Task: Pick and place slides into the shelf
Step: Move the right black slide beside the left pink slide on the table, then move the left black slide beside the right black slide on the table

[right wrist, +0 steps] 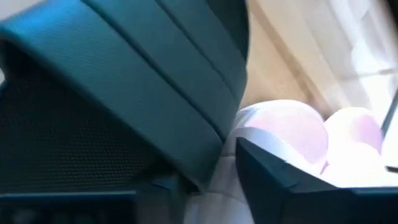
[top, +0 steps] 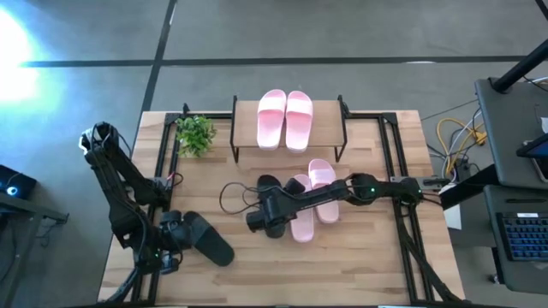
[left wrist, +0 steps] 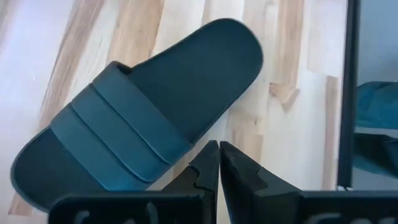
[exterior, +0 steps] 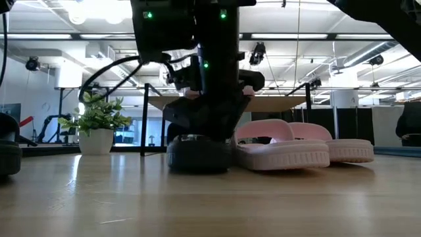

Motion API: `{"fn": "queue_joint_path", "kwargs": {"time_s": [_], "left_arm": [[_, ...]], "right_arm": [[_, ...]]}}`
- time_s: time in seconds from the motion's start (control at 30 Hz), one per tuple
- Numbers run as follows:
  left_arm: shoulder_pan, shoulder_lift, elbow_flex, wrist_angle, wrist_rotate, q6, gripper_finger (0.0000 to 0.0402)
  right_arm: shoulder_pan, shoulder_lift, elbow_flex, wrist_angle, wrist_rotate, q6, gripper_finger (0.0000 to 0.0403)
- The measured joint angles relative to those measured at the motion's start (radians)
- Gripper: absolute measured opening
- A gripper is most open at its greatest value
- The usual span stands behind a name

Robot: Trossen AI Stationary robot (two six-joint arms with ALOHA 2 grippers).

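One black slide (top: 208,240) lies flat on the table's near left. My left gripper (left wrist: 219,149) is shut, with its tips clear of that slide. A second black slide (top: 269,186) rests on its sole at mid-table. My right gripper (top: 267,219) is low over it and fills the low view above the slide (exterior: 197,155). In the right wrist view only one finger (right wrist: 273,171) shows, beside the slide's strap (right wrist: 155,74). Two pink slides (top: 312,198) lie just right of it. Two more pink slides (top: 285,119) sit on the shelf's top board (top: 246,120). My left gripper's shut tips do not touch the black slide, which lies flat on the table; how high they are I cannot tell. My right gripper is down on the second black slide by its strap. The slide hides one finger, so I cannot tell whether it touches.
A small potted plant (top: 195,134) stands left of the shelf near the far edge. Black frame rails (top: 396,154) run along the table's left and right sides. Bare wood (top: 342,265) lies along the near edge. Cables and equipment sit beyond the table's right edge.
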Motion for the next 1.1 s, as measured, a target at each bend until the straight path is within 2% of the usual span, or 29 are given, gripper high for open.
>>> {"fn": "queue_joint_path", "kwargs": {"time_s": [0.13, 0.27, 0.5, 0.73, 0.9, 1.1], "left_arm": [[0.0, 0.0, 0.055, -0.041, -0.009, -0.006, 0.0], [-0.001, 0.004, 0.067, -0.044, 0.013, -0.062, 0.0], [-0.002, 0.074, 0.049, -0.045, 0.147, -0.175, 0.0], [0.006, 0.179, -0.003, -0.044, 0.197, -0.244, 0.0], [0.03, 0.236, -0.068, -0.044, 0.199, -0.268, 0.0], [0.096, 0.224, -0.158, -0.035, 0.147, -0.264, 0.0]], "right_arm": [[0.015, -0.012, 0.0, -0.004, 0.0, 0.002, 0.0176], [0.047, -0.044, 0.0, -0.004, 0.059, -0.02, 0.0196], [0.071, -0.097, 0.005, -0.007, 0.113, -0.016, 0.0183], [0.075, -0.153, 0.006, -0.01, 0.221, -0.015, 0.0168], [0.069, -0.193, 0.01, -0.016, 0.301, -0.017, 0.0164], [0.056, -0.22, 0.01, -0.026, 0.32, -0.025, 0.0164]]}}
